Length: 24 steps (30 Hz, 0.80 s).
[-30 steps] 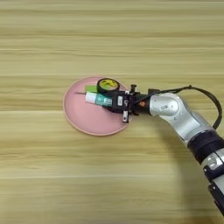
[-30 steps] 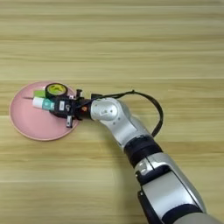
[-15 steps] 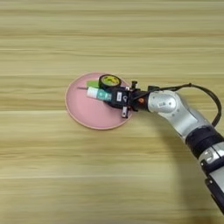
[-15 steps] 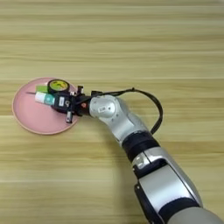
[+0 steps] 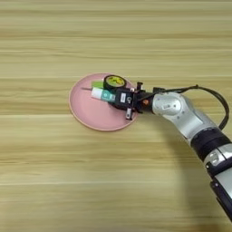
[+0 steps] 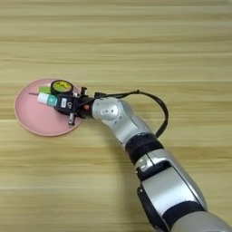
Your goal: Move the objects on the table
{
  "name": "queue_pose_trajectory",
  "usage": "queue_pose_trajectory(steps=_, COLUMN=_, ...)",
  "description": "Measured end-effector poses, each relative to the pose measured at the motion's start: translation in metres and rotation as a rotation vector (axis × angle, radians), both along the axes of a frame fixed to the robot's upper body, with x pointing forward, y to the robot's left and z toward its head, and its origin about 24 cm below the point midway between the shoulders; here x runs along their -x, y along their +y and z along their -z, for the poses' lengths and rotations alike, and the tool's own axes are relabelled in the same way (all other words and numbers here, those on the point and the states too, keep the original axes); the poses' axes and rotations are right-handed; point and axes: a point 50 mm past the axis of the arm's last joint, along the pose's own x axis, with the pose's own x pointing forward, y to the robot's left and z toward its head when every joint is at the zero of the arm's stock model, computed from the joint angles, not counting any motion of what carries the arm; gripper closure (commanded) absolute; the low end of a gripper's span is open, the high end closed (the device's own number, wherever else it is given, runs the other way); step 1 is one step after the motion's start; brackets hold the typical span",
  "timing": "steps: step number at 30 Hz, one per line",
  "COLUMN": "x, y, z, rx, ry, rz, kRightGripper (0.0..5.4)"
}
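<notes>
- The pink plate (image 5: pixel 93 113) lies flat on the bench (image 5: pixel 54 181), left of centre, and serves as the one gathering spot: every small object sits on it rather than loose on the wood.
- The right gripper (image 5: pixel 121 99) reaches in over the plate's right rim, level with the glue stick (image 5: pixel 102 94); whether it grips the stick cannot be told.
- Count on the plate: one tape roll (image 5: pixel 114 82), one glue stick, one green block (image 5: pixel 97 84), one thin screwdriver (image 5: pixel 87 89) at the far-left side.
</notes>
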Motion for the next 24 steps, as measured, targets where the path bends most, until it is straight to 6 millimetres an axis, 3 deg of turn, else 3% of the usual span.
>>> queue_pose_trajectory(steps=22, x=-0.0004, y=0.0001, z=-0.0001, rx=0.000, ry=0.000, rz=0.001, kRightGripper=3.93)
queue_pose_trajectory(steps=24, x=-0.0004, y=0.0001, z=-0.0001, rx=0.000, ry=0.000, rz=0.001, kRightGripper=3.56)
